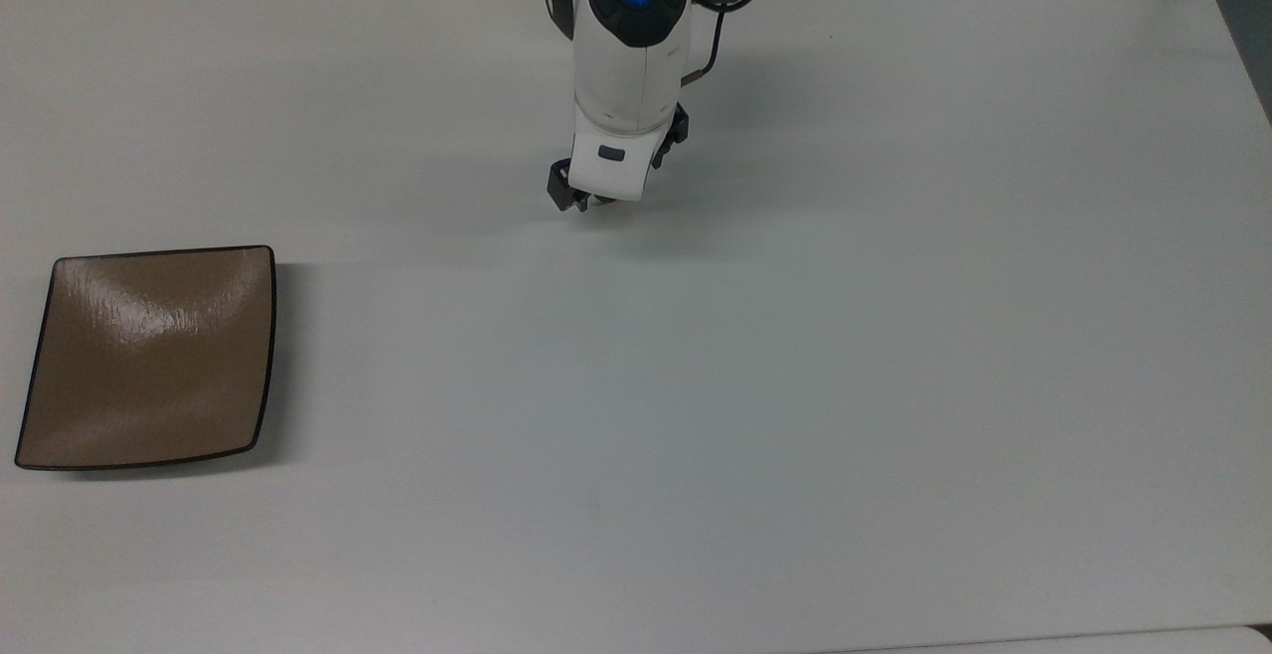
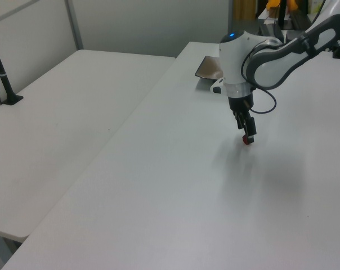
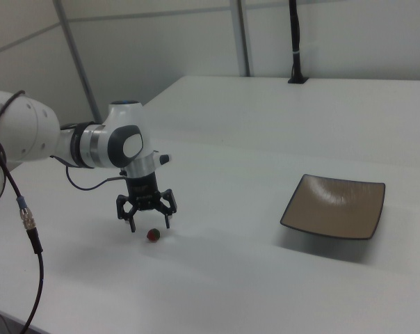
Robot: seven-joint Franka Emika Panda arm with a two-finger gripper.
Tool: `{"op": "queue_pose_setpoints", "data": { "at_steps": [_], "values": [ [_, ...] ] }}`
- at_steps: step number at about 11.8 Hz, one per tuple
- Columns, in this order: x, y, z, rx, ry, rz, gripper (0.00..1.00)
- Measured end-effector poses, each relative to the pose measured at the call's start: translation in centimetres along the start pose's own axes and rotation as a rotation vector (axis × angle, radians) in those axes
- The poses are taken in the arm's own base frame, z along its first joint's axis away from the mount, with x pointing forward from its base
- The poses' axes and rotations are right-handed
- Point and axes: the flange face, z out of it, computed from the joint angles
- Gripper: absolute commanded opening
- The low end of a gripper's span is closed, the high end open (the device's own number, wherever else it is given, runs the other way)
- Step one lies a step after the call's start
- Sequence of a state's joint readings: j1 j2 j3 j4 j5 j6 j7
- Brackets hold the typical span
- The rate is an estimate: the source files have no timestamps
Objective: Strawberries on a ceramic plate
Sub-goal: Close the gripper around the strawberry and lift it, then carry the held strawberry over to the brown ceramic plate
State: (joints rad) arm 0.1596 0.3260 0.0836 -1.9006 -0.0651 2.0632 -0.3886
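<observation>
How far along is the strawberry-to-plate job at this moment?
Done: the open gripper is lowered around the strawberry, which lies on the table. In hand: about to close on it; no grasp yet. Left: lift, carry and release onto the ceramic plate, which holds nothing.

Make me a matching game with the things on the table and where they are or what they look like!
Things:
1. strawberry
2. ceramic plate
3. gripper
4. table

Descriptions:
A. white and wide, holding everything
B. tiny and red, on the table between the open jaws
C. low over the table, jaws spread apart
D. square, shiny brown, nothing on it

Pairs: 1-B, 2-D, 3-C, 4-A
</observation>
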Motion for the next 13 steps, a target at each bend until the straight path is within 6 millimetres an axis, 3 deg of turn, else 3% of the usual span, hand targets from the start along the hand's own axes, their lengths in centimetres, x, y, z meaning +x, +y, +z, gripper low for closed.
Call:
{"op": "queue_pose_setpoints", "data": {
  "at_steps": [1,3,6,10,13],
  "values": [
    [0.1,0.1,0.6,-0.007,-0.003,-0.005,0.81],
    [0.0,0.2,1.4,-0.028,-0.025,-0.023,0.51],
    [-0.1,0.1,1.6,-0.040,-0.035,-0.032,0.16],
    [-0.1,0.2,1.2,-0.044,-0.029,-0.033,0.14],
    [-0.1,1.0,-2.7,-0.077,0.035,-0.016,0.14]
  ]
}}
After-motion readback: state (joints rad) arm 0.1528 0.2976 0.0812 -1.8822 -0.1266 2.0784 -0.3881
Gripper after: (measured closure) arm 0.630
